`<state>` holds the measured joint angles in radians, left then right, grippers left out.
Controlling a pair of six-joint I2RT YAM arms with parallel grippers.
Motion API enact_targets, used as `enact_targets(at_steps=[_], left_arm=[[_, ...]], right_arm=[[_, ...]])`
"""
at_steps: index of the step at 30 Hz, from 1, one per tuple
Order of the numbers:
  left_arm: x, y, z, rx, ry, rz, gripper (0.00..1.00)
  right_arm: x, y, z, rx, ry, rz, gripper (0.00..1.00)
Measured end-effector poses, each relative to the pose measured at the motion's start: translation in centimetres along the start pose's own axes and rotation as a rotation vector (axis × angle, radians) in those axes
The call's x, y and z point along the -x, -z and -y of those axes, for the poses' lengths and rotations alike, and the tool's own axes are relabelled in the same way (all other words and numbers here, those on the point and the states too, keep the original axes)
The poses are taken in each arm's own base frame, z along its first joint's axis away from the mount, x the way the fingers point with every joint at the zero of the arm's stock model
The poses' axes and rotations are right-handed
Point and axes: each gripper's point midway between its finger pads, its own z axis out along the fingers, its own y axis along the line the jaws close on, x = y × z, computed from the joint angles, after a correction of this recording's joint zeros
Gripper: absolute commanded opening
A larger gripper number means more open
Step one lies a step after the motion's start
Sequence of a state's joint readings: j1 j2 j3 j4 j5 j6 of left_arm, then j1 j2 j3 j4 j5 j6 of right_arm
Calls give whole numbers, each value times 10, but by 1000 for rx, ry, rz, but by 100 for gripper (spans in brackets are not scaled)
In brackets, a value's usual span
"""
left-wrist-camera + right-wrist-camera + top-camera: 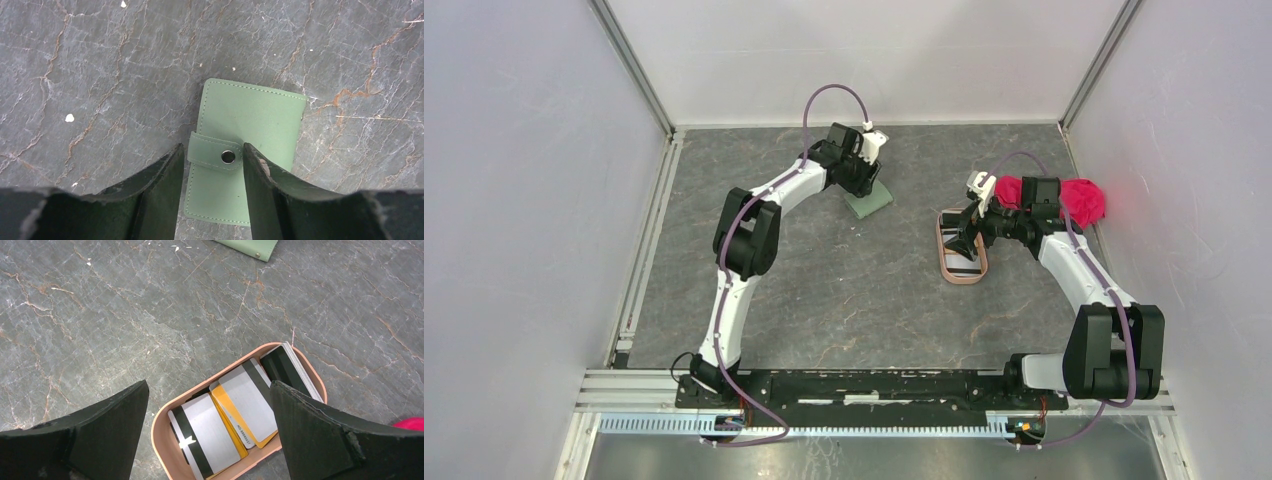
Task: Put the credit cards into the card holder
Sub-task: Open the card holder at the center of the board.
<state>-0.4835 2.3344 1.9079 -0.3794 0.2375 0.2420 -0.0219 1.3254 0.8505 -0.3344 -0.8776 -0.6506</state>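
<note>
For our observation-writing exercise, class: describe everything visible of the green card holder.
The card holder is a sage-green, leather-look rectangle with stitched edges, shut by a strap with a metal snap. It lies flat on the grey veined table. The left gripper straddles the strap, jaws open; contact is unclear.

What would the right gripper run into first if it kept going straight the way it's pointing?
What the right gripper would meet first can't be told; its open jaws appear at the pinkish tray, but depth is unclear, and so is whether it would touch the tray or anything in it or pass over.
</note>
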Motion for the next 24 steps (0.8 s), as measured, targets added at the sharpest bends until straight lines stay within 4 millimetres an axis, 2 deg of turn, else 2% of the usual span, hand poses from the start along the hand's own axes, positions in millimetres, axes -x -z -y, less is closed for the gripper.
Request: enact_targets(at_steps=[13, 19, 24], left_arm=[[-5, 2, 2, -9, 7, -31, 52], [-6, 0, 2, -12, 10, -42, 40], [-3, 0, 1, -12, 9, -38, 19]], right_arm=[[0, 0, 0, 0, 0, 0, 98], [0, 0, 0, 0, 0, 0, 98], [0, 0, 0, 0, -2, 0, 98]])
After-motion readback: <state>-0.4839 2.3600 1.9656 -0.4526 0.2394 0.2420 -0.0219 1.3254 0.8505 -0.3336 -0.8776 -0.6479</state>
